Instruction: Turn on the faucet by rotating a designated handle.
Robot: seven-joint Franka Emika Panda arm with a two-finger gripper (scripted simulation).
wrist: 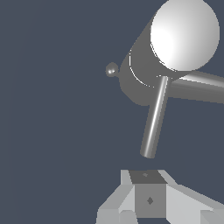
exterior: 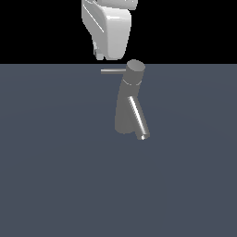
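Exterior and wrist views of a simulated faucet scene. The faucet (exterior: 127, 104) stands on a flat blue-grey surface (exterior: 55, 176), near the middle of the exterior view. It is a grey metallic column that leans toward the exterior view's right as it rises and ends in a round cap (exterior: 135, 67). A thicker spout tube (exterior: 139, 118) slants downward from the front of the column, its open end just above the surface. The handle (exterior: 113, 71), a thin straight rod, projects level from the cap toward the exterior view's left.

The gripper (exterior: 98, 54) hangs above the handle, apart from it, below the white body of the arm (exterior: 111, 28); only a pale grey finger tip shows under that body. In the wrist view the cap appears as a bright disc, and the handle (wrist: 154, 118) runs from it toward the gripper's finger (wrist: 146, 192), whose end lies just beyond the rod's free tip without touching it. Whether the jaws stand apart or together cannot be told from either view; nothing is seen between them. No container appears in the scene.
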